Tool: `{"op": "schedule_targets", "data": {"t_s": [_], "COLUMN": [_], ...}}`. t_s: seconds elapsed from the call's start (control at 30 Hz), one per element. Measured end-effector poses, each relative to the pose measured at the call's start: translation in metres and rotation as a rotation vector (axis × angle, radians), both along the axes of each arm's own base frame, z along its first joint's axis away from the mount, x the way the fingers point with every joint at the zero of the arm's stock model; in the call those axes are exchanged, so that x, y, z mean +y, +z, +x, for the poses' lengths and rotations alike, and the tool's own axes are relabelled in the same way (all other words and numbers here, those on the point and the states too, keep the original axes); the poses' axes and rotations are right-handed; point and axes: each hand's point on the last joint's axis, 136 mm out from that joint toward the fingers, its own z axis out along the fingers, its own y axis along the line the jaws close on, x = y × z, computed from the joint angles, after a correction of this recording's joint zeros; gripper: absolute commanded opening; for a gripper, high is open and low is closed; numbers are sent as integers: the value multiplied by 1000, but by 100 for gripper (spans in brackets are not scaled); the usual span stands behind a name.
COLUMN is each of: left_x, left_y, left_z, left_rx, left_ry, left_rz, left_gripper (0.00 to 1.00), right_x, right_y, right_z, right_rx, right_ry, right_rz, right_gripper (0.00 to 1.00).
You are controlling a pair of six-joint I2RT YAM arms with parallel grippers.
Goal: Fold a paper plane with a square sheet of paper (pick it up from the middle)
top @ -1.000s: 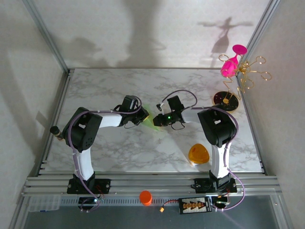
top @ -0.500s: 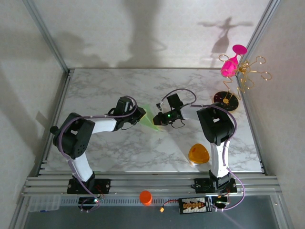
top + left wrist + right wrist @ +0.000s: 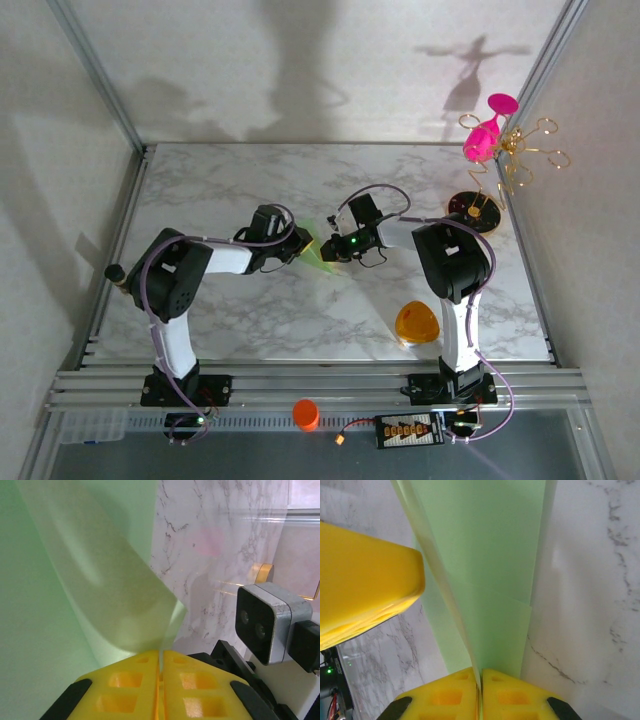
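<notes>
The pale green sheet of paper (image 3: 318, 251) hangs folded between my two grippers over the middle of the table. My left gripper (image 3: 299, 243) is shut on one edge; in the left wrist view its yellow fingers (image 3: 125, 680) pinch the paper (image 3: 75, 580), which curls away upward. My right gripper (image 3: 334, 247) is shut on the opposite side. In the right wrist view the layered paper (image 3: 485, 570) runs up from the closed right gripper (image 3: 480, 672), with a left finger (image 3: 365, 595) beside it. Most of the paper's outline is hidden.
An orange rounded-triangle object (image 3: 417, 323) lies at the front right. A pink glass (image 3: 490, 135) hangs on a gold wire stand with a black round base (image 3: 474, 208) at the back right. An orange cup (image 3: 305, 413) sits on the front rail.
The left arm's elbow swung out to the left and came back. Both grippers stayed shut on the paper in the middle, shifting only slightly.
</notes>
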Motion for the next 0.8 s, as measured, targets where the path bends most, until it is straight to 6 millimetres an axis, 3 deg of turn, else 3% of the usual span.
{"op": "schedule_targets", "data": {"t_s": [0.23, 0.57, 0.8], "left_x": [-3, -1, -2], "left_y": [-1, -18, -16], "left_z": [3, 2, 4], "left_rx": [-4, 22, 10], "left_ry": [-9, -14, -19], "left_rz": [-2, 25, 26], "left_gripper": [10, 9, 10], "right_x": [0, 0, 1], "right_y": [0, 1, 1], "right_z": [0, 0, -1], "right_rx": [4, 7, 8], "right_ry": [0, 2, 3], "right_rz": [-2, 0, 2], "right_gripper": [13, 15, 16]}}
